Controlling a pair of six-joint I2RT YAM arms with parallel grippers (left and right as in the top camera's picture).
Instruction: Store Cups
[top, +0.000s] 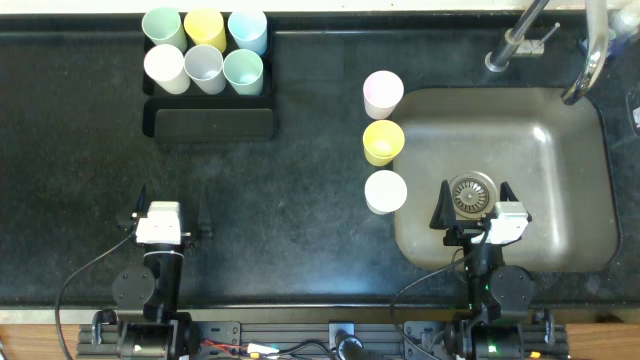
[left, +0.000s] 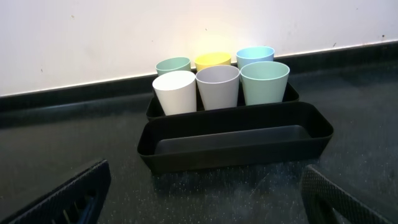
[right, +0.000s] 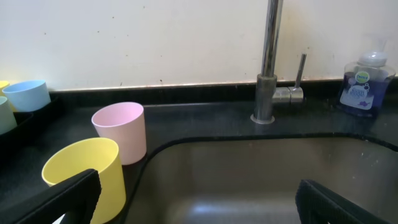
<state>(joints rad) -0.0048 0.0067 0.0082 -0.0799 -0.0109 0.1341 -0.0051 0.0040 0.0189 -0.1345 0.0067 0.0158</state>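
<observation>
Three smooth, tapered plastic cups, the pink cup, yellow cup and white cup, stand upright in a column on the speckled black worktop, at 9 o'clock of the rounded steel sink. At 12 o'clock from the left tool, a matte black oblong empty tray touches the full tray, which holds six pastel cups. Both tools are released, textured fingers wide apart. The right tool hangs over the sink.

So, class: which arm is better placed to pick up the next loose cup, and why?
Right, probably. The right tool sits open over the sink, beside the white cup, yellow cup and pink cup. The left tool faces the empty tray, far from them.
</observation>
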